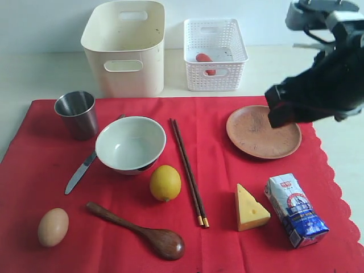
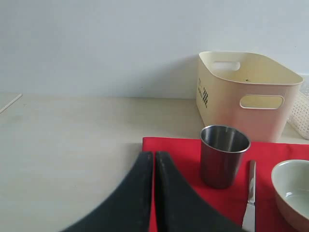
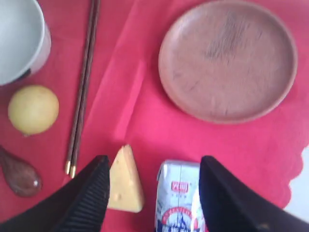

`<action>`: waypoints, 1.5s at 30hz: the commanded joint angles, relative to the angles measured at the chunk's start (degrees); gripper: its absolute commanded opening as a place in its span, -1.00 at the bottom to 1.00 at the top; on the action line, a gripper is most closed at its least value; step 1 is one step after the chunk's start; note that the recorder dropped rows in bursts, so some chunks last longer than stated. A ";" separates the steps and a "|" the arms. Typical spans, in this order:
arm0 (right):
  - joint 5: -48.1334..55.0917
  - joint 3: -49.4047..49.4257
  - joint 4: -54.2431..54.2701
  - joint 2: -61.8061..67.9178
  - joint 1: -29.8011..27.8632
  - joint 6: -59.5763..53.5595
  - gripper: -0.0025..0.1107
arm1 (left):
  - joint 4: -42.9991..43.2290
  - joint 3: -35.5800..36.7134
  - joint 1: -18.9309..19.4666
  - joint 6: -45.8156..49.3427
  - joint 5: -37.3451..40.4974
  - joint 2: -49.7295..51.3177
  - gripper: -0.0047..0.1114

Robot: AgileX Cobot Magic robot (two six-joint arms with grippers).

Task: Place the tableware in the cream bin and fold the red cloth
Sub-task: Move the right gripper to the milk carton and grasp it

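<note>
The red cloth [image 1: 227, 239] lies flat under the steel cup [image 1: 77, 114], white bowl [image 1: 131, 144], knife [image 1: 81, 172], chopsticks [image 1: 188, 170], wooden spoon [image 1: 139, 231] and brown plate [image 1: 263, 131]. Behind the cloth stands the cream bin [image 1: 124, 48]. My right arm [image 1: 324, 85] hangs over the plate's right side. Its gripper [image 3: 153, 166] is open, high above the cloth, holding nothing, with the plate [image 3: 227, 60] ahead of it. My left gripper [image 2: 154, 157] is shut on nothing, well short of the cloth's corner, the cup [image 2: 223, 155] and the bin [image 2: 246, 92].
A white lattice basket [image 1: 215, 54] holding a red item stands right of the bin. Egg [image 1: 53, 227], lemon [image 1: 165, 182], cheese [image 1: 249, 208] and a milk carton [image 1: 296, 210] lie on the cloth. The carton [image 3: 179, 198] and cheese [image 3: 124, 181] sit below my right gripper.
</note>
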 commanded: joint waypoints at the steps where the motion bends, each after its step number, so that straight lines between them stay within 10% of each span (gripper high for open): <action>1: 0.41 7.36 1.53 -1.28 1.43 -1.35 -0.02 | -0.36 -0.03 0.16 0.02 0.00 -0.38 -0.85; 9: -3.74 14.59 0.35 -0.92 3.78 -1.11 0.34 | -0.36 -0.03 0.16 0.02 0.00 -0.38 -0.85; 39: -18.94 20.49 -3.95 12.75 3.78 -1.08 0.33 | -0.36 -0.03 0.16 0.02 0.00 -0.38 -0.85; 45: -19.23 20.49 -6.24 14.15 3.78 -0.63 0.08 | -0.36 -0.03 0.16 0.02 0.00 -0.38 -0.85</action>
